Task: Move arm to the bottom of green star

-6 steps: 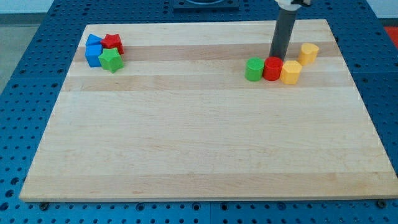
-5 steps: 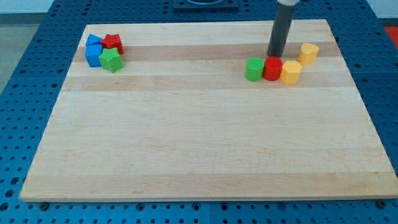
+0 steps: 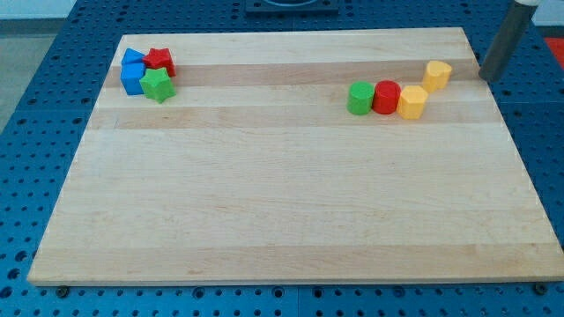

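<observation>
The green star [image 3: 158, 85] lies near the board's top left corner, touching a red block [image 3: 159, 61] above it and blue blocks [image 3: 132, 71] to its left. My tip [image 3: 489, 77] is at the view's far right, at the wooden board's right edge, far from the green star. It stands just right of a yellow block [image 3: 437, 75] and touches no block.
A green cylinder [image 3: 359, 98], a red cylinder [image 3: 386, 97] and a second yellow block [image 3: 411, 102] stand in a row at the upper right. The wooden board [image 3: 282, 211] lies on a blue perforated table.
My tip has moved from just above the red cylinder to the right, out to the board's right edge. The blocks have not moved.
</observation>
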Controlling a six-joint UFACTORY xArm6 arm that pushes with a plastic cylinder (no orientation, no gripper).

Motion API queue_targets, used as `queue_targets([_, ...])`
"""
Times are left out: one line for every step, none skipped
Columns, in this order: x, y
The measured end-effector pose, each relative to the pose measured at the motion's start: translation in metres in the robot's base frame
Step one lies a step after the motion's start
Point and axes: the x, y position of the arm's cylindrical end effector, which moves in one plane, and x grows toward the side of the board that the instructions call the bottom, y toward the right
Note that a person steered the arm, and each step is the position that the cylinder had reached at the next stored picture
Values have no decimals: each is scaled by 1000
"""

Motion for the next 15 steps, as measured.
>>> queue_targets([-12,-14])
queue_targets([-19,-36])
queue_targets([1,-57])
queue_targets([11,-66])
queue_targets([11,-70])
queue_targets([11,-79])
queue_targets([19,-96])
queue_targets([19,-96])
queue_targets([19,-95])
queue_targets([19,-76])
queue_targets([-12,-71])
queue_targets([-45,-94])
queue_targets([-47,-130])
queue_targets([-45,-169])
queue_targets([-42,-207])
